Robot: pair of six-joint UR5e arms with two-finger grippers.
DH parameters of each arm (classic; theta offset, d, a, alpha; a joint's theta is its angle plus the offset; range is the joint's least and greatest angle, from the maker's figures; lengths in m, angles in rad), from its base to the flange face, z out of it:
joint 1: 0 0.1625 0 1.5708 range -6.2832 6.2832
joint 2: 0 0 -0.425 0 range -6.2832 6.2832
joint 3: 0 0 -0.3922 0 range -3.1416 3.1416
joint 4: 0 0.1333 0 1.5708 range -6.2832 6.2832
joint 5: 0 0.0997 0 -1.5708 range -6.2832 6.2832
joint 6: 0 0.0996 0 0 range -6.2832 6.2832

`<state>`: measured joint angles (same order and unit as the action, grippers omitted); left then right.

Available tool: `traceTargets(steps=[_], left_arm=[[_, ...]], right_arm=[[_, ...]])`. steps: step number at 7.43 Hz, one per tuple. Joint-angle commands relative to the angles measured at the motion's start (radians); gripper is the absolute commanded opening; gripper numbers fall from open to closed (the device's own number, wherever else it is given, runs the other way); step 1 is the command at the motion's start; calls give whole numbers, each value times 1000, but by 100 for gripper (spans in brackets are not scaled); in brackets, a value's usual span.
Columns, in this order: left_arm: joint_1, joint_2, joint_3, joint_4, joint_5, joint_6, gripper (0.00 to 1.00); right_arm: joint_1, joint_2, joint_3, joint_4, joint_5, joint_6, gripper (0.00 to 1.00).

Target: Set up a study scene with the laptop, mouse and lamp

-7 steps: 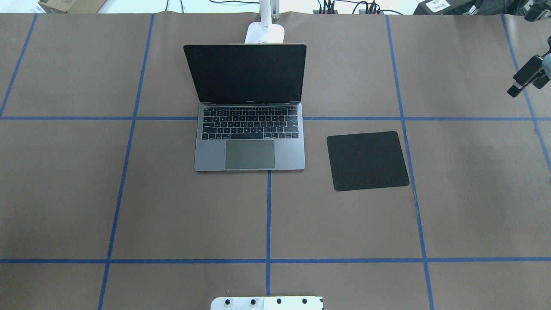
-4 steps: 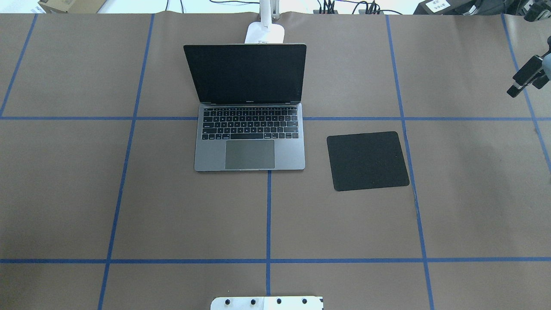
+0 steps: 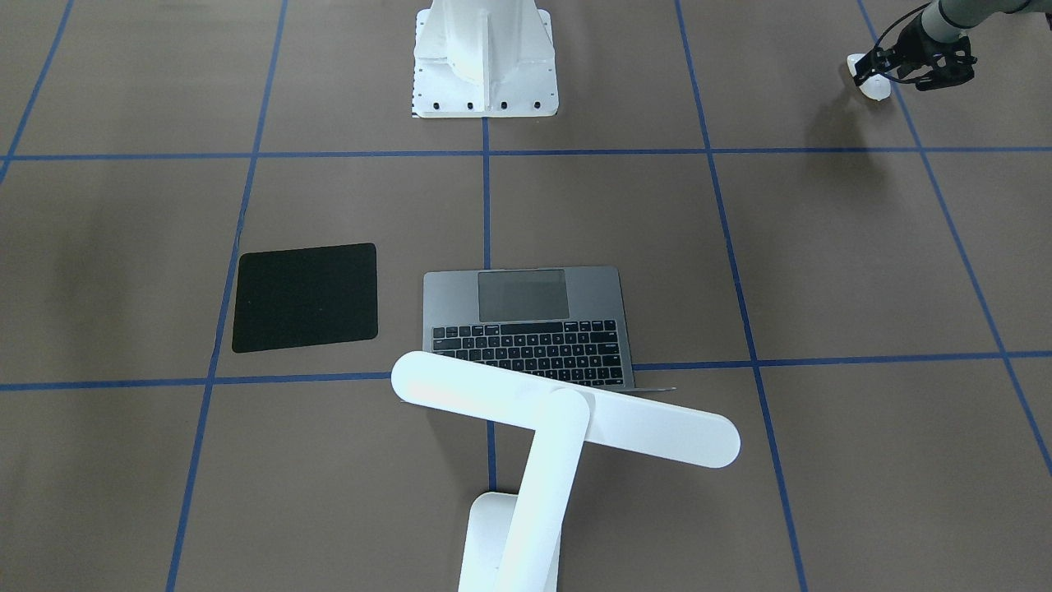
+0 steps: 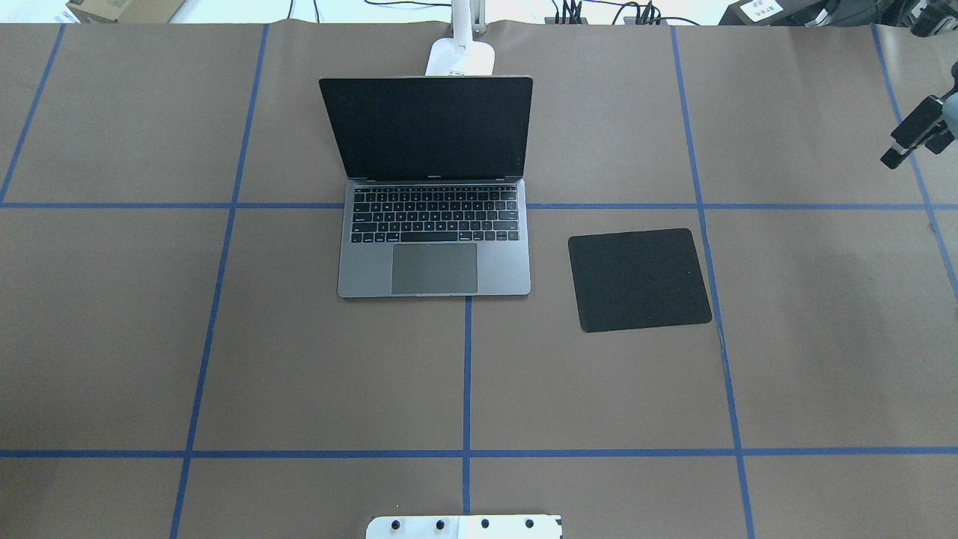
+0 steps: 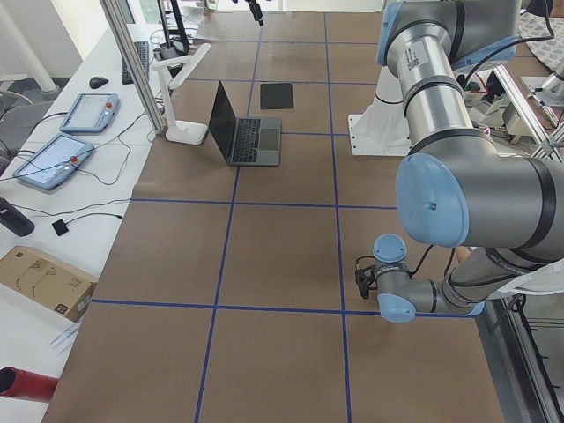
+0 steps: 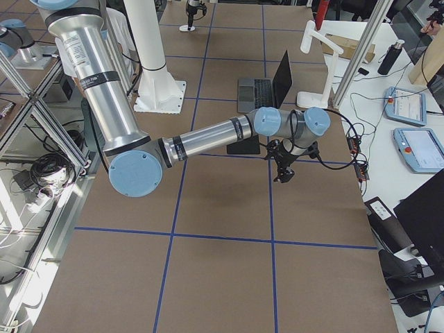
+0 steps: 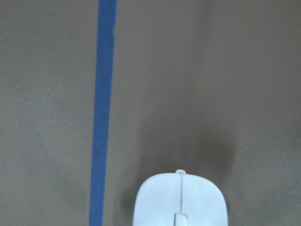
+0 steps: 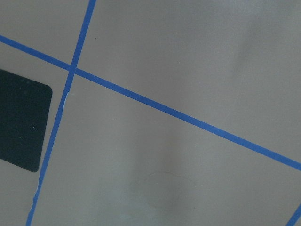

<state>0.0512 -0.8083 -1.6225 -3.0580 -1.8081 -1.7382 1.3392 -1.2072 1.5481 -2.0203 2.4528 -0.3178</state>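
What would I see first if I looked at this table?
Probably the open laptop in the middle of the brown table, with the big white lamp leaning over it from behind. Beside it lies a flat black mat, and far off to one side the left gripper is at a small white mouse.

We log laptop [image 4: 432, 258] grey, keys [image 4: 435, 213] black | mouse [image 7: 180, 202] white | lamp [image 3: 567, 419] white | mat [image 4: 638, 279] black | table [image 4: 299, 374] brown, blue grid lines
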Motion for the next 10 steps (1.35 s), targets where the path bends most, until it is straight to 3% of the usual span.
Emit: traceTargets(steps=[1, 3, 4, 6, 10], left_arm=[[1, -6, 6, -16, -1, -13, 69], [2, -6, 4, -41, -1, -35, 52], [2, -6, 4, -54, -1, -35, 48], [1, -3, -2, -80, -1, -35, 48], [-11, -3, -164, -71, -22, -35, 49]], right_arm=[[0, 0, 1, 0, 0, 0, 99], [0, 0, 1, 0, 2, 0, 99], [0, 0, 1, 0, 3, 2, 99], [0, 2, 3, 0, 3, 11, 99], [-8, 2, 0, 0, 5, 13, 99]])
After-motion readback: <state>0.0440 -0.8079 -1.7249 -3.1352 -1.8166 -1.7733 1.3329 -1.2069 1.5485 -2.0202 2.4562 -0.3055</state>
